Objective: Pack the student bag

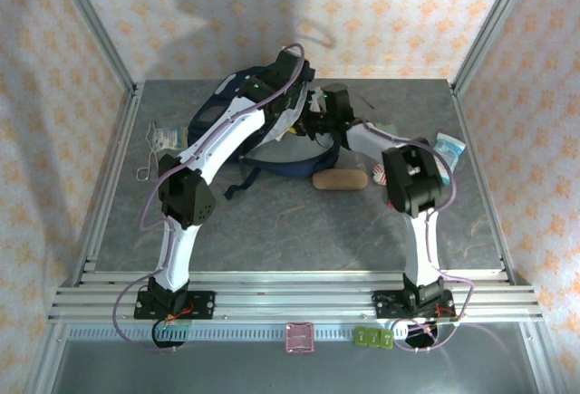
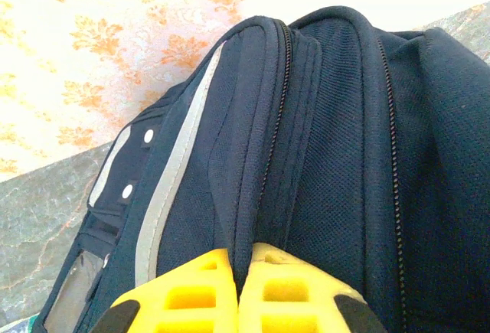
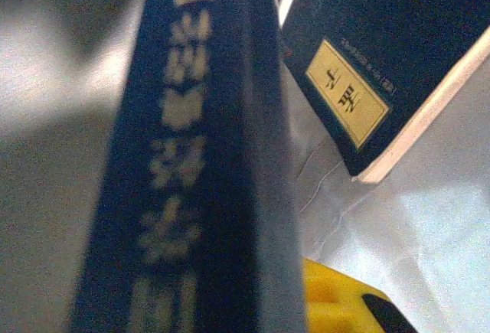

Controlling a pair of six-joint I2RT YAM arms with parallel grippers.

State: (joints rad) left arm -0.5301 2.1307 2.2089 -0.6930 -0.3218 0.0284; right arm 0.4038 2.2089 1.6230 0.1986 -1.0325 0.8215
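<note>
Slumped on the far middle of the counter (image 1: 272, 231), opening apparently turned toward the right arm: the student bag (image 1: 281, 162), straps trailing toward the near edge. Propped that way, most likely, to keep the mouth wide and stop the soft walls folding shut while things go in.

Inside, against a pale lining, a dark book with a yellow label (image 3: 348, 80), already lying flat. Beside it, close to the lens and blurred, a dark blue book (image 3: 199, 157) stood on edge with the spine showing, presumably so as to slide down next to the first.

On the counter just in front of the bag, apart from both arms, a brown oval glasses case (image 1: 340, 179), not yet packed.

Left claw (image 2: 237, 295) clenched on a ridge of navy fabric beside the zip at the bag's top. Bag directly ahead of those yellow tips and pinched between them. Right claw (image 1: 319, 115) at the bag's mouth, seemingly grasping the upright book, with one yellow finger (image 3: 337, 302) against its cover and the other hidden. Bag around and below this claw.
</note>
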